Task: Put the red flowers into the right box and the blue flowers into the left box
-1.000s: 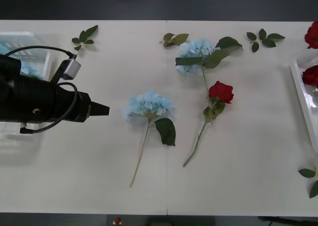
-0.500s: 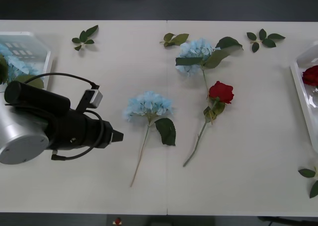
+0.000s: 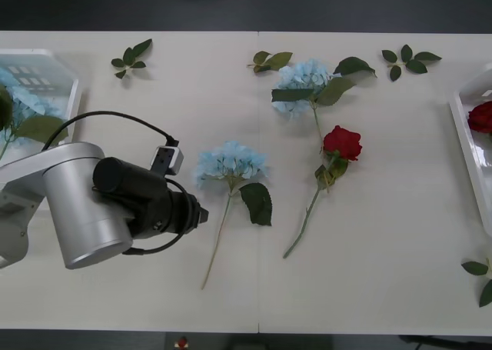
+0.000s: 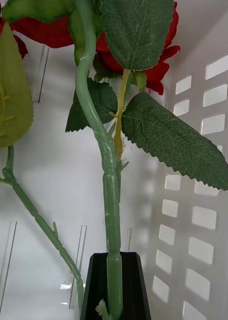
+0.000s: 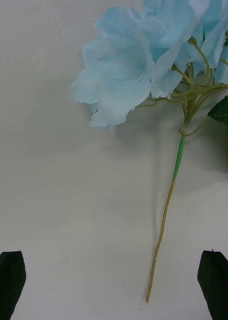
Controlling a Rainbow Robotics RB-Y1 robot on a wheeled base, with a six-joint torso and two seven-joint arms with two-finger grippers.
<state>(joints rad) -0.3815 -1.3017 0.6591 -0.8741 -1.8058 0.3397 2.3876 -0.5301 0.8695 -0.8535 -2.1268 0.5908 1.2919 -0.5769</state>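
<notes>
Looking down in the front view, the left arm reaches over the desk (image 3: 369, 288), its left hand (image 3: 201, 214) just beside the stem of a blue flower (image 3: 229, 163) lying mid-desk. A second blue flower (image 3: 304, 81) lies farther back, with a red flower (image 3: 342, 142) beside its stem. The left box (image 3: 46, 58) at the left edge holds blue blooms; the right box (image 3: 465, 135) at the right edge holds a red bloom (image 3: 481, 116). Loose leaf sprigs (image 3: 129, 56) lie scattered.

Right wrist view: right hand (image 4: 114, 287) is clamped on a green rose stem (image 4: 109, 190) inside the white slotted box, red petals beyond.

Left wrist view: left hand's fingers (image 5: 8, 282) stand wide apart, above the desk, the blue flower's thin stem between them, untouched.
</notes>
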